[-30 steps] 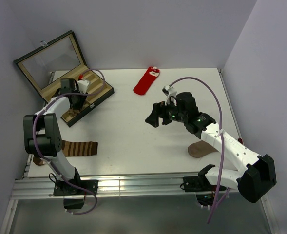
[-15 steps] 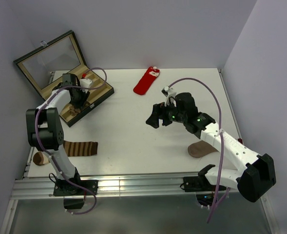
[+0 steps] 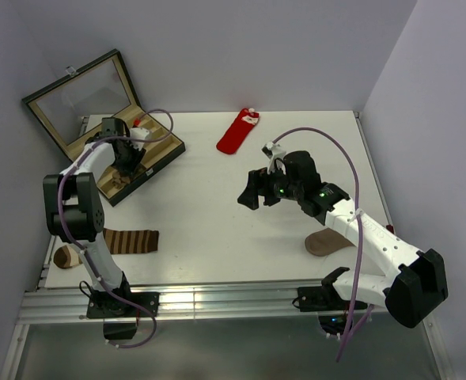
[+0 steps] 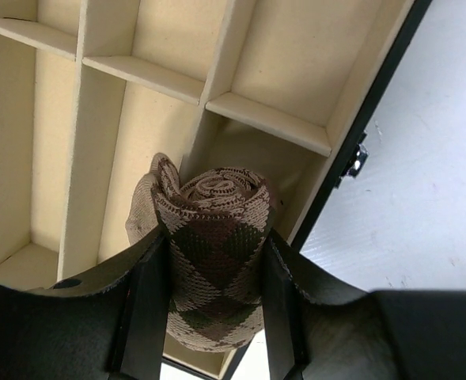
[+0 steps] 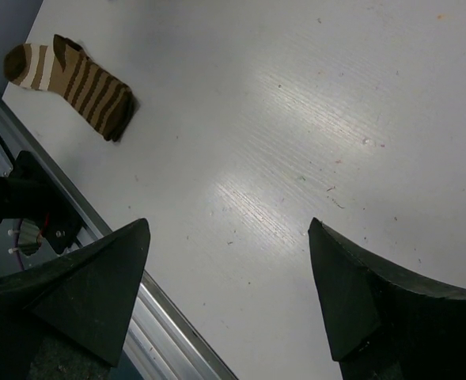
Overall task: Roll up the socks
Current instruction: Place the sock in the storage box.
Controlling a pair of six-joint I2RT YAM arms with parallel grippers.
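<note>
Argyle sock (image 4: 214,261) knit cloth; box lining (image 4: 284,59) matt; table (image 5: 296,119) smooth w/ sheen.

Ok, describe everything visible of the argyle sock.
The argyle sock is knitted, tan with dark-brown diamonds, and wound into a tight roll whose spiral end faces the left wrist camera. The left pincer clamps it from both sides, over a beige-lined compartment of the open black box. Whether it touches the lining cannot be told.

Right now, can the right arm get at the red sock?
Probably yes: the right claw is open and empty, and nothing lies on the table between it and the red sock.
</note>
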